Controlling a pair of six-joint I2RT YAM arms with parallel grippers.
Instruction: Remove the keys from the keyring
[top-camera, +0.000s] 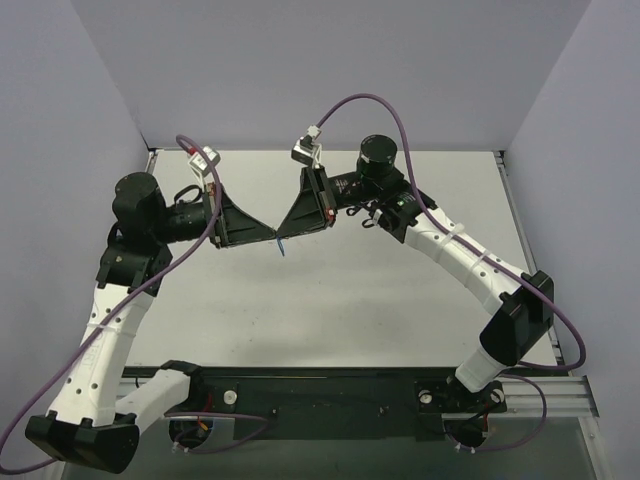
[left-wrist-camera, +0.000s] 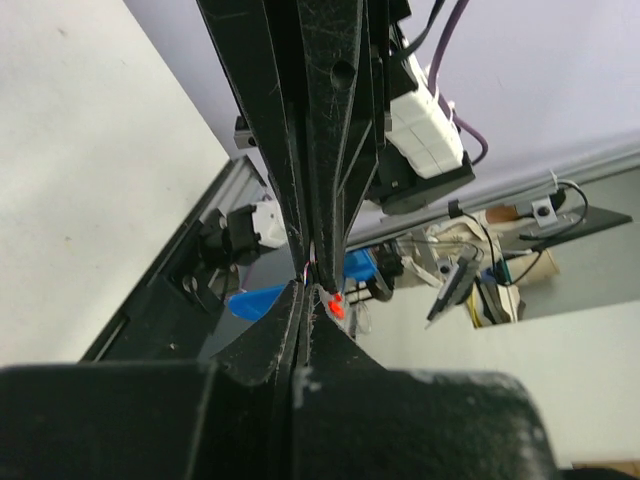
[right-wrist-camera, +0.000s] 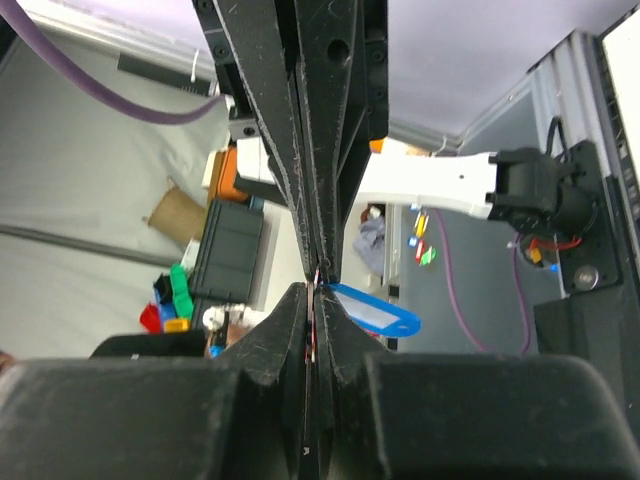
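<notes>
Left gripper (top-camera: 268, 233) meets right gripper (top-camera: 288, 229) tip to tip
Both pinched shut; the keyring (right-wrist-camera: 366, 312) hangs just beside the tips.

Three pale lilac-grey walls close me in: the left wall (top-camera: 60, 120), the back wall (top-camera: 330, 60) and the right wall (top-camera: 590, 120). All three are plain and bare. They meet a white surface (top-camera: 400, 310), matt and evenly lit, with only soft shadows on it. A silver metal rail (top-camera: 517, 220) runs along its right edge.

Past the edge, my right wrist view shows a cluttered room. There is a black box (right-wrist-camera: 232, 250), a brown cardboard piece (right-wrist-camera: 172, 215) and some green, red and blue coloured bits (right-wrist-camera: 170, 295) too blurred to name. My left wrist view shows tangled cables (left-wrist-camera: 470, 275) under a dark shelf (left-wrist-camera: 565, 215).
</notes>
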